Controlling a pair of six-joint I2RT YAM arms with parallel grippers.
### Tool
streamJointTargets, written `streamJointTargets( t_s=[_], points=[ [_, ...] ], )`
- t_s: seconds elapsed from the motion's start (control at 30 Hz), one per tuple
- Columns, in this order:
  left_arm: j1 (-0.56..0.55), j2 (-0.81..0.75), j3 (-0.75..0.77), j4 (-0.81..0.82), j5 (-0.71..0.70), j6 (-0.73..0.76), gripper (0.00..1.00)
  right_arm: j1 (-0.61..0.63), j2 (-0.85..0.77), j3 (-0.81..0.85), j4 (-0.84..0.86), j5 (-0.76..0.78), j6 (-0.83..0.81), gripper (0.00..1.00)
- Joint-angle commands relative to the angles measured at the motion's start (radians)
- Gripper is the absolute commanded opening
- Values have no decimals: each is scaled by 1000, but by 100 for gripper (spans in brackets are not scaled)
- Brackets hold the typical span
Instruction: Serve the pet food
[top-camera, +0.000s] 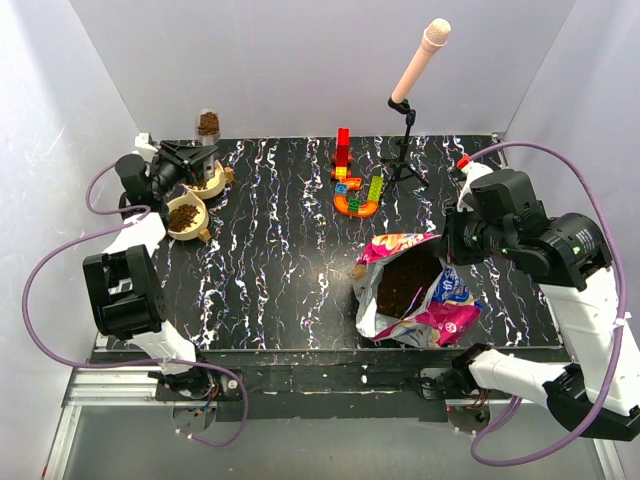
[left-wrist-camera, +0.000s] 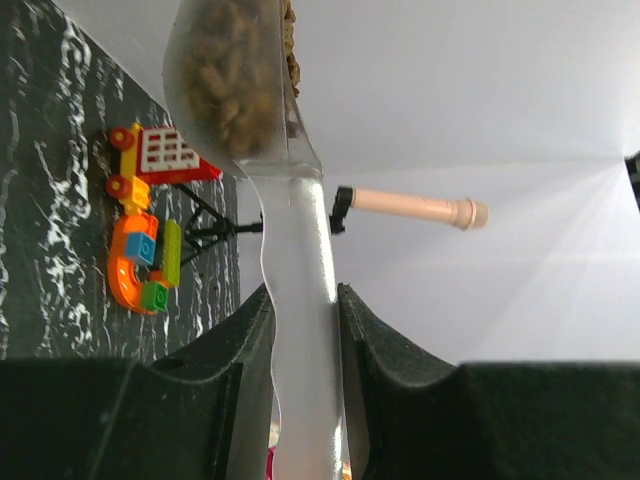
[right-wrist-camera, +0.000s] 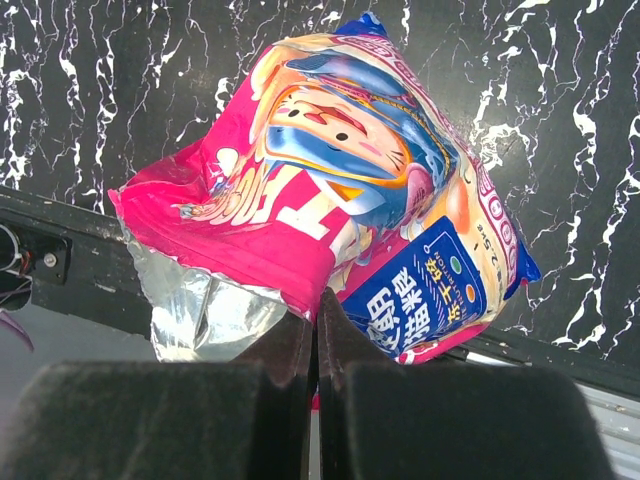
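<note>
While my right claw (right-wrist-camera: 317, 318) pinches the bag (right-wrist-camera: 330, 180), my left claw (left-wrist-camera: 302, 312) grips a scoop (left-wrist-camera: 298, 230) of kibble (left-wrist-camera: 235, 75); one bowl (top-camera: 186, 216) is filled.

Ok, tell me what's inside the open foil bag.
Dark brown kibble fills the opening of the foil bag, seen from above. How deep it goes is hidden by the bag's crumpled walls.

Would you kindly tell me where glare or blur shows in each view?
Top external: even, sharp. Left wrist: the wall glows overexposed; the scoop handle looks soft. Right wrist: the bag glints on its silver lining; the right hand looks dark, blurred.
</note>
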Motion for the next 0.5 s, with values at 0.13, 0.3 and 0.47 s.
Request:
streamJointTargets(
  t_s=[0.13, 0.3, 0.47],
  points=[
    [62, 25, -34, 96, -38, -20, 0, 0, -108, -9, 179, -11, -12, 1],
    [69, 36, -71, 88, -40, -20, 0, 0, -125, -21, 180, -5, -26, 1],
    [89, 39, -166, 161, -69, -66, 0, 0, -130, -26, 183, 5, -35, 1]
  ],
)
